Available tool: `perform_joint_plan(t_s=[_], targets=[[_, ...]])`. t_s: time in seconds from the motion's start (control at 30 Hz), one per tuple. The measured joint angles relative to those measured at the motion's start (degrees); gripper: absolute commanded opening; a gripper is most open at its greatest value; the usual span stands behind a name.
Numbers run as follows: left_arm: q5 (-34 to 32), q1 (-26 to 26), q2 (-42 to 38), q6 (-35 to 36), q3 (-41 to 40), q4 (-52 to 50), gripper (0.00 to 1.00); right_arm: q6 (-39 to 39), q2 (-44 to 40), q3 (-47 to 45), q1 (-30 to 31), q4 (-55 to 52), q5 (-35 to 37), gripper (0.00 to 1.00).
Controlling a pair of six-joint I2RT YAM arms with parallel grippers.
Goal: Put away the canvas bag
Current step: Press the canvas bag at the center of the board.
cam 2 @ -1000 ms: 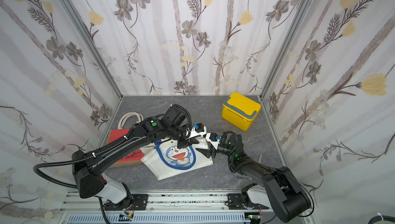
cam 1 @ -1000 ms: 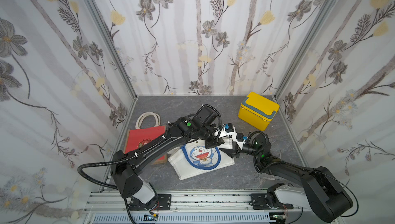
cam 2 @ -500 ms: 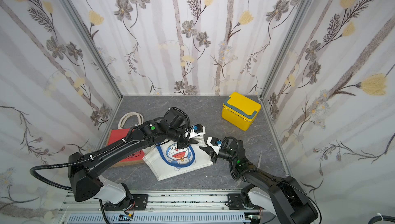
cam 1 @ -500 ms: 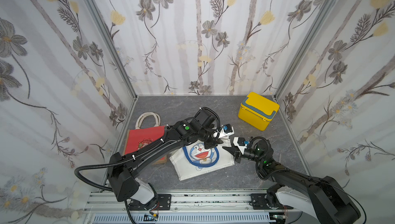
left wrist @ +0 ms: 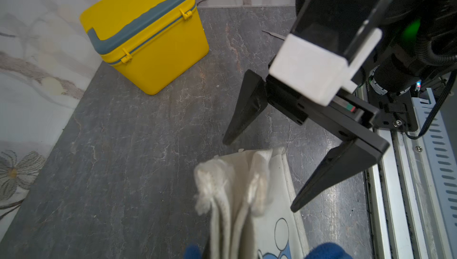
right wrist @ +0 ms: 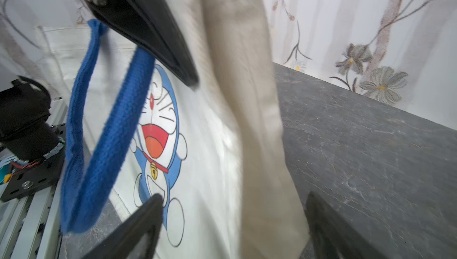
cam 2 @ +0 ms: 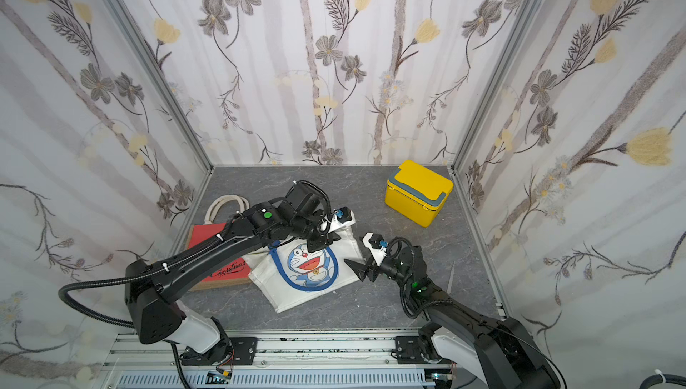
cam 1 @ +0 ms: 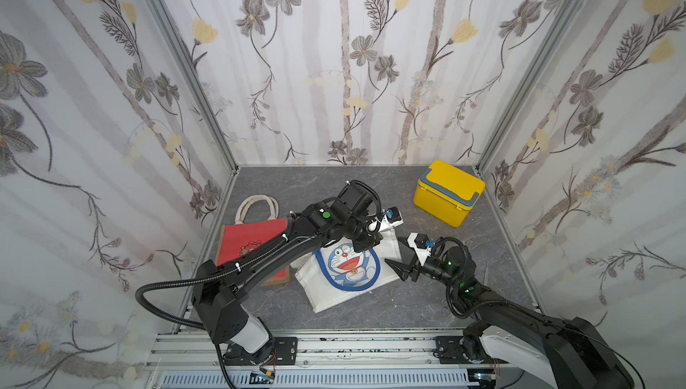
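- At table (cam 1: 282,190) centre: clamped shut on upper edge of canvas bag (cam 1: 345,268) with left gripper (cam 1: 365,245).
- Beside bag corner: spread wide at right gripper (left wrist: 259,176), cloth fold between fingers (left wrist: 247,107), gripping nothing.

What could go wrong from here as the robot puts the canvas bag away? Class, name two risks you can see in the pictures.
1. Only the left gripper is shut on the canvas bag, pinching bunched cloth at its top. The right gripper stands open, so the bag may slip if lifted.
2. The blue strap hangs loose near the right gripper's open fingers and could snag.
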Motion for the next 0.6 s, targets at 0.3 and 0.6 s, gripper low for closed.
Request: perform_joint_plan(t_s=[0.3,0.6], targets=[[4.4,2.8,-7.8,2.8,-3.8,0.4,0.00,11.6,-3.5,2.3,-0.2,-15.9,2.8,0.94],[6.0,3.5,-8.4,3.6,-3.2,0.4,0.00,17.6,-0.1,1.2,-0.8,-18.4,-3.3,0.84]])
